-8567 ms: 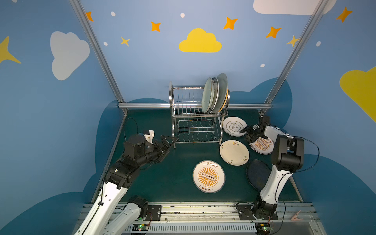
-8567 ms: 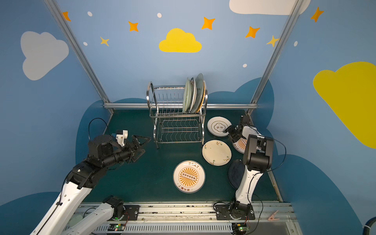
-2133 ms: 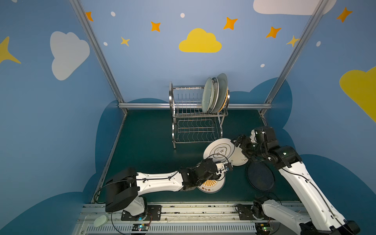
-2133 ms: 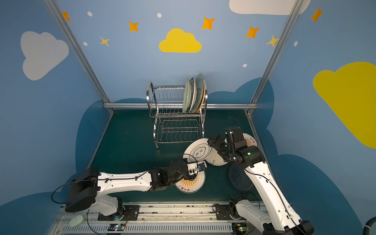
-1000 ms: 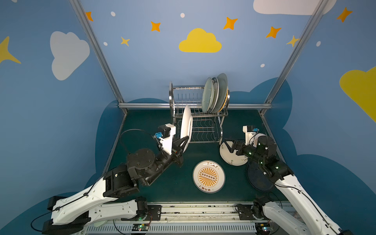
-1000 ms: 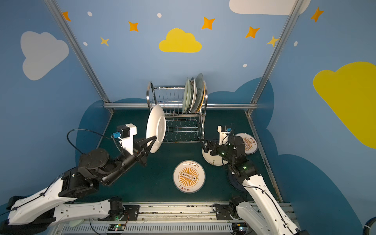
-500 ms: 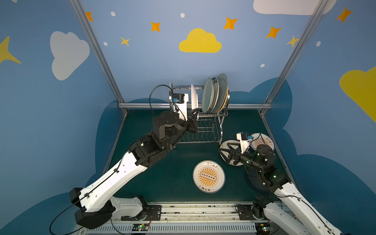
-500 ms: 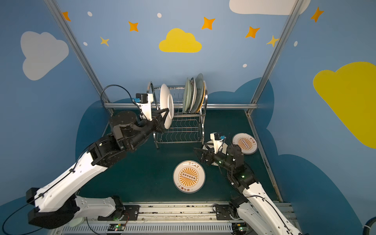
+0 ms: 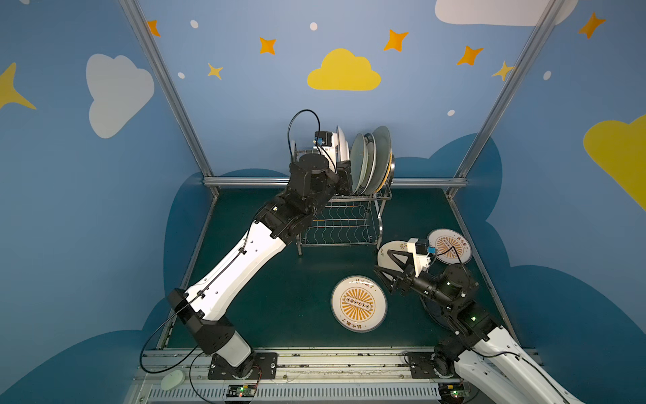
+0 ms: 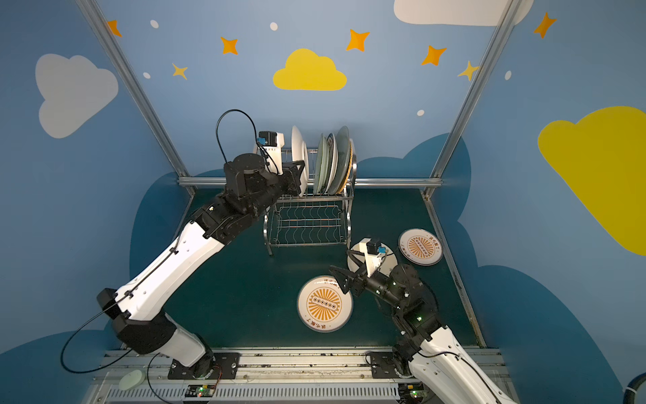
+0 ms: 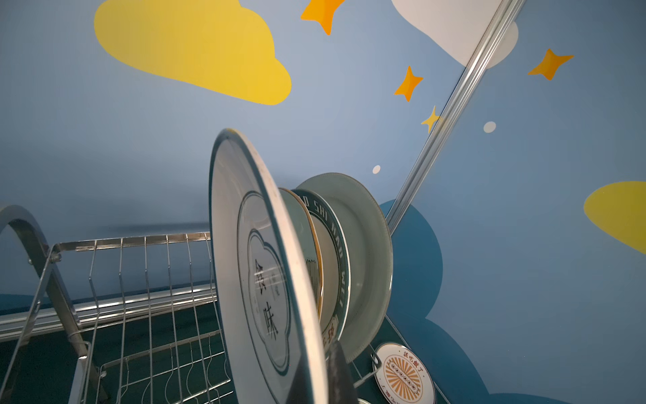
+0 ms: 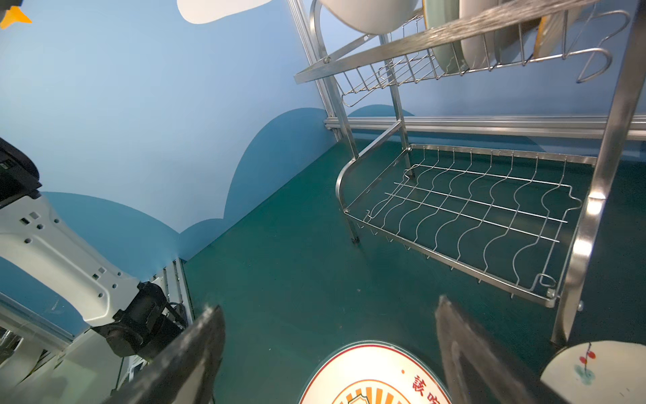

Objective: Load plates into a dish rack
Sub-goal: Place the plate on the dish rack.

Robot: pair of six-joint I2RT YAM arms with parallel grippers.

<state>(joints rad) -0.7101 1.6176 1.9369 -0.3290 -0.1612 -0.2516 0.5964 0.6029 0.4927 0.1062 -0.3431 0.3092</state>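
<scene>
Dish rack [image 9: 380, 213] is seen in both top views at the back of the green mat [image 9: 279, 280]. It is located directly beneath and beyond the left gripper [image 9: 344, 176] and well apart from the right gripper [image 9: 382, 260], towards which its wavy lower tier [image 12: 472, 210] is turned.

A group of racked plates [image 9: 370, 161] is stood on edge in the upper tier, on the far side of the held plate [image 9: 342, 143] from the left gripper. In the left wrist view a pale green plate [image 11: 367, 262] and a plate with a green-lettered rim [image 11: 337, 252] are distinguished among them.

The held plate, white with a cloud outline and dark characters [image 11: 251, 262], is clamped upright near its lower edge by the left gripper, whose jaws are closed on the rim. The plate is positioned over the upper tier, just beside the racked plates and apart from them. Whether its edge is seated between the slot wires cannot be told.

The right gripper is held well above the mat with its jaws spread wide, and nothing is gripped between them. A sunburst plate [image 9: 359, 303] is laid flat below the spread fingers. A cream sprigged plate [image 9: 393, 246] is laid flat beside that gripper and is partly covered by it in the top views. A second sunburst plate [image 9: 450, 246] is laid flat behind the gripper, near its wrist.
</scene>
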